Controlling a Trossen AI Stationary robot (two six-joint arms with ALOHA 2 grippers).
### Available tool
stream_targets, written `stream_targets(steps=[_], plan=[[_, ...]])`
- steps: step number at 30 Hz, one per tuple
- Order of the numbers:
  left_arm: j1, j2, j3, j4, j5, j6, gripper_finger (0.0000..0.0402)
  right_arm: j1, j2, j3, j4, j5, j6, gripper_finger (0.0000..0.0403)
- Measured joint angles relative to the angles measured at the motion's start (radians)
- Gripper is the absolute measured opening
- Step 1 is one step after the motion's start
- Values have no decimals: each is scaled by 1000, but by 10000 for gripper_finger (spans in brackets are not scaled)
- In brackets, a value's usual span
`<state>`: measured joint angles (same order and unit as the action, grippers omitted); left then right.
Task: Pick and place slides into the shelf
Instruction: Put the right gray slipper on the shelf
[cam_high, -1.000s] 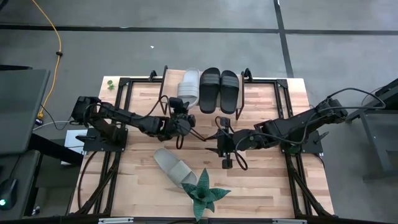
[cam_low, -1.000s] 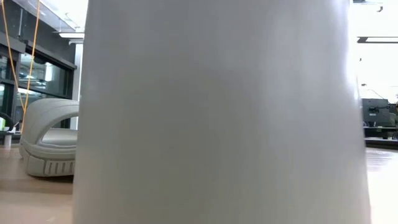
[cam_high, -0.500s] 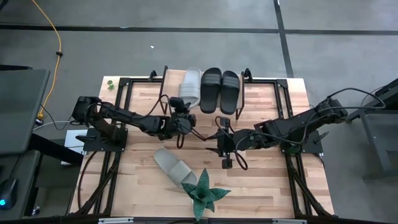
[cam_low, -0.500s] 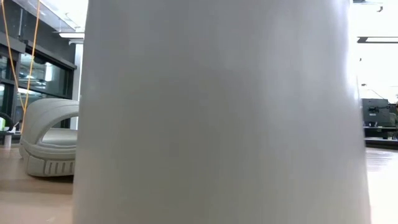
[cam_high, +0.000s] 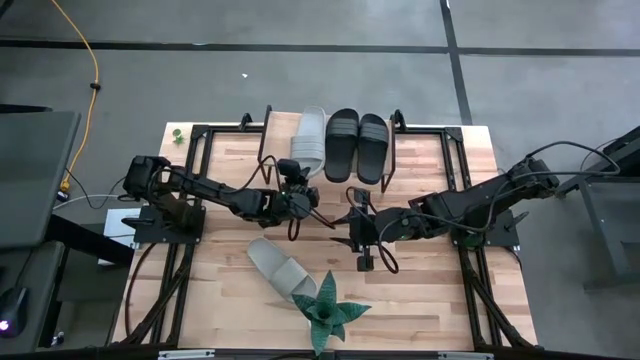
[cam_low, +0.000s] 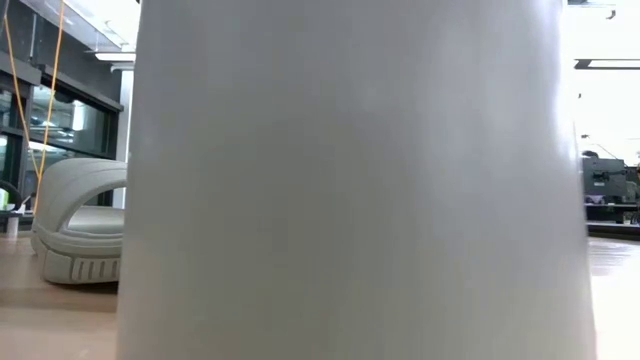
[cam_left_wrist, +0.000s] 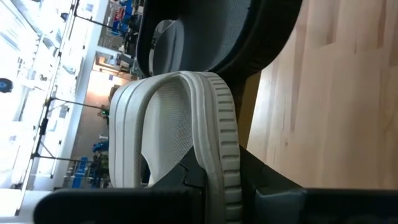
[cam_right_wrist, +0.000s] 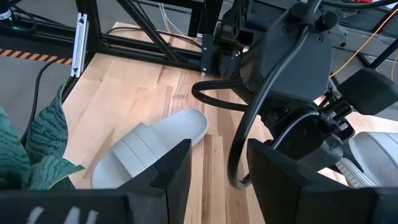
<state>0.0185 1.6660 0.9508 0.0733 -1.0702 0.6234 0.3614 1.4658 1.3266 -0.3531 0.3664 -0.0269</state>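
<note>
pale slide (cam_high: 309, 137) in shut left gripper (cam_high: 297, 185) at shelf (cam_high: 268, 130) edge; right gripper (cam_high: 357, 232) open, empty, mid-table.

Grey concrete floor (cam_high: 300, 60), yellow cable (cam_high: 92, 70), bright glazed hall behind

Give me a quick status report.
Left gripper shut on grey slide, at shelf beside black pair. Right gripper open, empty, mid-table. Second grey slide beside plant.

One slide (cam_high: 281, 268) lies beside the plant (cam_high: 328, 312), three slides (cam_high: 341, 145) on the shelf (cam_high: 392, 150).
</note>
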Motion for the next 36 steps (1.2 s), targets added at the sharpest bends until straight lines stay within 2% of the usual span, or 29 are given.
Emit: stream_targets(steps=[10, 14, 25, 36], plan=[[-13, 0, 0, 16, -15, 23, 23, 0, 0, 0, -1, 0, 0, 147], [-14, 0, 0, 38, -14, 24, 35, 0, 0, 0, -1, 0, 0, 147], [-14, 0, 0, 47, 31, 3, 80, 0, 0, 0, -4, 0, 0, 147], [-15, 0, 0, 68, 84, -1, 91, 0, 0, 0, -8, 0, 0, 147]])
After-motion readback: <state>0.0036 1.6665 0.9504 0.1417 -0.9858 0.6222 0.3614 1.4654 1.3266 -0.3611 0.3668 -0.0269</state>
